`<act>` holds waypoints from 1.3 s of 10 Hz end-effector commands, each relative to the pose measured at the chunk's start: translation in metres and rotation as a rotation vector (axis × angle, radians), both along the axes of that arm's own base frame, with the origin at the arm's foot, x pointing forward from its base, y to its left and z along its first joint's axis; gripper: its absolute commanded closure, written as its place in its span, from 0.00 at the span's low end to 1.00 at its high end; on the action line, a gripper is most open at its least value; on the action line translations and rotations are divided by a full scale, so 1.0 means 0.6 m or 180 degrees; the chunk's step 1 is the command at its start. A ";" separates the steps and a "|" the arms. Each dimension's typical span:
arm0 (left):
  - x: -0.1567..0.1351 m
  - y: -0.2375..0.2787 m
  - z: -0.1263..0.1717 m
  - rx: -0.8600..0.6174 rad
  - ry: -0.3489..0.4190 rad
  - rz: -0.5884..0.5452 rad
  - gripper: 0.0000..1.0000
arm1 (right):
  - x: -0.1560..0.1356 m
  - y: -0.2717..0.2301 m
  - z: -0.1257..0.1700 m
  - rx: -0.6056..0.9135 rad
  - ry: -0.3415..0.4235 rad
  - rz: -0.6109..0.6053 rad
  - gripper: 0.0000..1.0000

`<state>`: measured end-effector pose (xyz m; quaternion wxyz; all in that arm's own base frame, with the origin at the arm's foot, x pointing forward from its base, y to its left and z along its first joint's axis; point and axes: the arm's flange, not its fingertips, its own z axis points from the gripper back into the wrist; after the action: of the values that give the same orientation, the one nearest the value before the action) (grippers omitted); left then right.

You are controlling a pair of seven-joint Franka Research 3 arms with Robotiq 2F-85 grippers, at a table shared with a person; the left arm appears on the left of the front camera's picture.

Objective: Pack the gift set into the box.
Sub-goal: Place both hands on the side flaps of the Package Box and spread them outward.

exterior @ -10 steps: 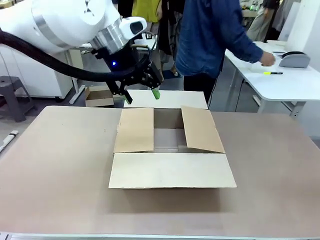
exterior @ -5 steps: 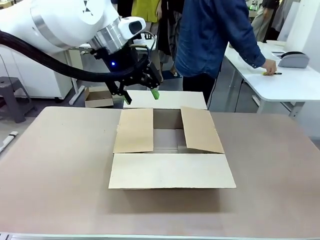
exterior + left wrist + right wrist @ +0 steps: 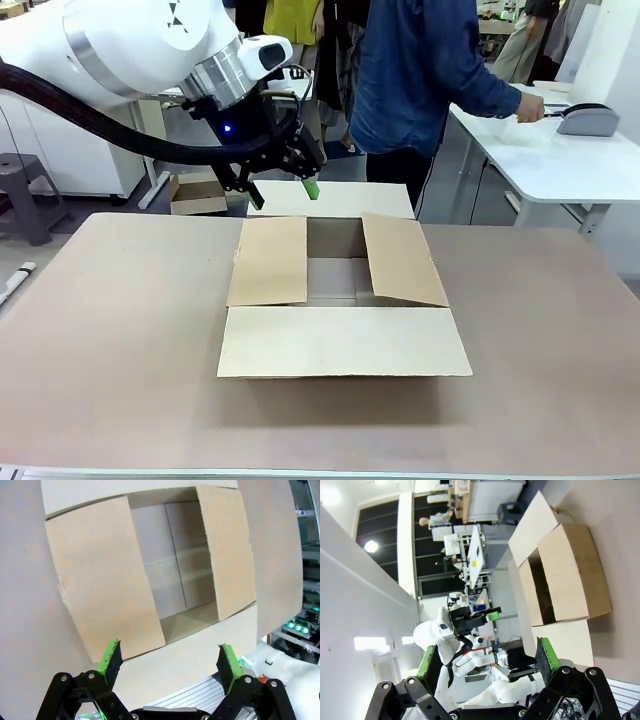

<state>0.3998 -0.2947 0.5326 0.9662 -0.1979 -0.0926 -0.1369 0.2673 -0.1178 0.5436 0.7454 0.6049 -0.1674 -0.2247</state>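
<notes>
The box (image 3: 340, 290) sits at the centre of the front view on the table (image 3: 120, 380), its front and back flaps folded outward, its left and right flaps partly over the opening, and its inside bare — the left wrist view looks straight down into it (image 3: 170, 575) and shows only cardboard floor. The gift set is in none of the current views, so I cannot say where it lies; nothing is packed yet.

Compared with the frames from a second and half a second ago, the box and the left arm match exactly: the left gripper (image 3: 285, 185) hangs in the upper-left-centre of the front view, just behind the far flap, at the same spot. Its jaws are spread wide and hold nothing, with the green pads (image 3: 111, 656) well apart in its wrist view.

What differs is the person (image 3: 420, 70) at the top of the frame: the outstretched hand (image 3: 528, 105) was lower on the side table (image 3: 560, 170) near a yellow pen, and is now raised toward the grey object (image 3: 588, 120) at the upper right — the pen no longer shows on that table.

The right gripper (image 3: 487, 667) is absent from the front view; its own wrist view shows the jaws parted and empty, with the box (image 3: 560, 580) far off.

Judgement: the robot appears to be waiting — the step in hand is probably the person fetching items.
</notes>
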 end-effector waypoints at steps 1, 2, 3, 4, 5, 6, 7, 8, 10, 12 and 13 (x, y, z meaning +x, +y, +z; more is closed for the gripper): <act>-0.019 -0.054 0.022 0.0235 0.0159 0.0594 0.00 | 0.006 0.001 0.003 0.0032 -0.0117 0.0012 0.00; -0.020 -0.090 0.016 0.0514 0.0169 0.0793 0.00 | 0.006 0.001 0.003 0.0032 -0.0117 0.0012 0.00; -0.021 -0.125 0.003 0.0784 0.0137 0.0850 0.00 | 0.006 0.001 0.003 0.0032 -0.0117 0.0012 0.00; -0.022 -0.162 -0.015 0.1163 0.0067 0.0967 0.00 | 0.006 0.001 0.003 0.0032 -0.0117 0.0012 0.00; -0.019 -0.185 -0.033 0.1517 -0.0130 0.1286 0.00 | 0.006 0.001 0.003 0.0032 -0.0117 0.0012 0.00; -0.013 -0.200 -0.054 0.1717 -0.0215 0.1382 0.00 | 0.006 0.001 0.003 0.0032 -0.0117 0.0012 0.00; -0.004 -0.217 -0.086 0.2099 -0.0328 0.1608 0.00 | 0.006 0.001 0.003 0.0032 -0.0117 0.0012 0.00; 0.004 -0.242 -0.128 0.2545 -0.0418 0.1627 0.00 | 0.006 0.001 0.003 0.0032 -0.0117 0.0012 0.00; 0.014 -0.279 -0.186 0.2779 -0.0483 0.1288 0.00 | 0.006 0.001 0.003 0.0032 -0.0117 0.0012 0.00; 0.020 -0.294 -0.218 0.2950 -0.0553 0.1104 0.00 | 0.006 0.001 0.003 0.0032 -0.0117 0.0012 0.00; 0.023 -0.294 -0.224 0.2913 -0.0536 0.1101 0.00 | 0.006 0.001 0.003 0.0032 -0.0117 0.0012 0.00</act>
<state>0.4023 -0.4720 0.3807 0.9503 0.2815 -0.1330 -0.0095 0.2679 -0.1172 0.5442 0.7435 0.6069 -0.1684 -0.2249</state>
